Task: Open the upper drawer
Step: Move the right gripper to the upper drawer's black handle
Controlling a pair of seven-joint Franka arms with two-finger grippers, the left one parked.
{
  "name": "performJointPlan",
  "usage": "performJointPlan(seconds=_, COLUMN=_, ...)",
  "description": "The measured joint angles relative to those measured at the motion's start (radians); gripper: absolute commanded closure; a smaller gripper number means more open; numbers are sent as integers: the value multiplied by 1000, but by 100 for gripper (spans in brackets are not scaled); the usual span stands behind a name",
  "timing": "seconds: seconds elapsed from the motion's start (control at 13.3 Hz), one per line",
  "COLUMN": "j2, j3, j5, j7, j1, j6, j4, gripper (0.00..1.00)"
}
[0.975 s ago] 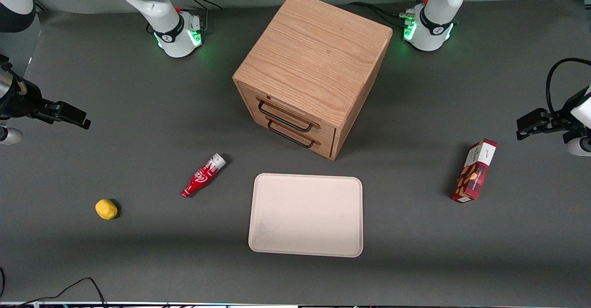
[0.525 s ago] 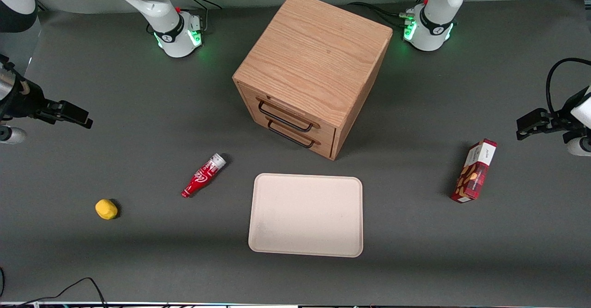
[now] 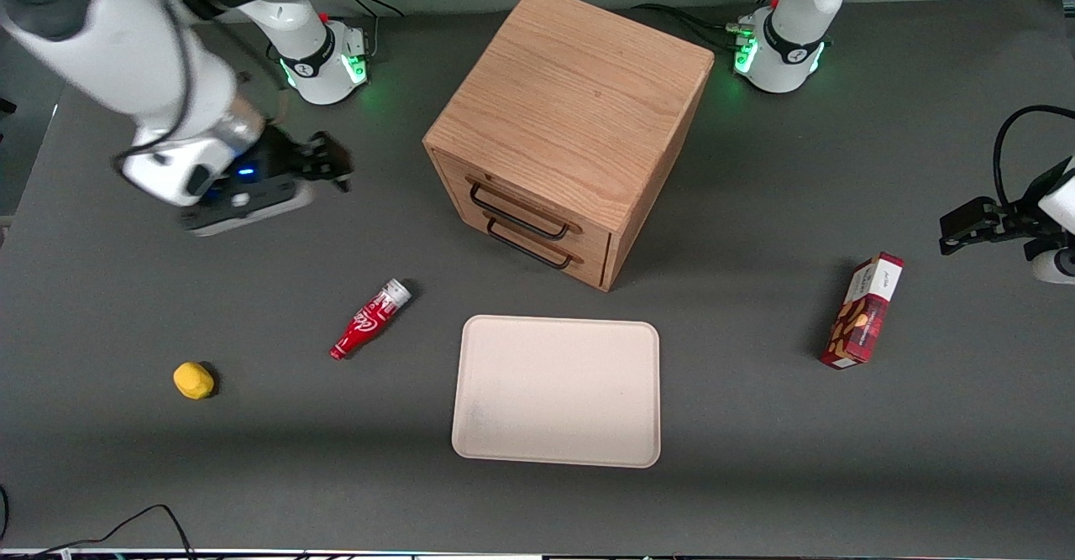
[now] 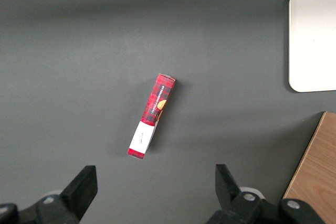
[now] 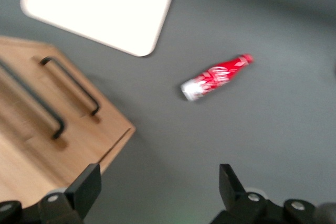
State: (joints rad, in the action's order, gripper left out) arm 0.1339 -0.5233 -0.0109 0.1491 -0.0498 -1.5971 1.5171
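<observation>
The small oak cabinet [image 3: 575, 102] stands mid-table. Its upper drawer [image 3: 491, 189] is shut flush and carries a thin black wire handle [image 3: 516, 212]. The lower drawer [image 3: 537, 241] with the same handle sits under it, also shut. My right gripper [image 3: 330, 162] hovers above the table toward the working arm's end, well apart from the cabinet front, open and empty. In the right wrist view the open gripper [image 5: 159, 182] is over bare table beside the cabinet's lower corner, with the upper drawer [image 5: 16, 116] and both handles in sight.
A red bottle [image 3: 370, 318] lies nearer the front camera than the gripper and also shows in the right wrist view [image 5: 216, 76]. A cream tray [image 3: 556, 390] lies in front of the drawers. A yellow lump [image 3: 193, 379] and a red box [image 3: 863, 311] lie farther out.
My right arm has swung in from the table's edge toward the cabinet, bringing the gripper much closer to the drawers. The drawers and other objects have not moved.
</observation>
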Motion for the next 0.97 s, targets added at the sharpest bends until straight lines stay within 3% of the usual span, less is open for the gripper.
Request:
performJointPlan(seconds=0.15, j2=47, j3=-89, j5=4, j7=-5, j1=-1, j6=-30, j4=-10, gripper=0)
performJointPlan(seconds=0.38, j2=115, j3=-224, j5=113, j7=-29, j1=5, j6=-111, j4=-17, gripper=0)
performJointPlan(seconds=0.67, j2=171, j3=-243, j5=137, j7=-174, j1=9, j6=-181, j4=-25, gripper=0)
performJointPlan(seconds=0.97, j2=234, j3=-257, j5=137, j7=-196, j1=27, j6=-213, j4=-47, gripper=0)
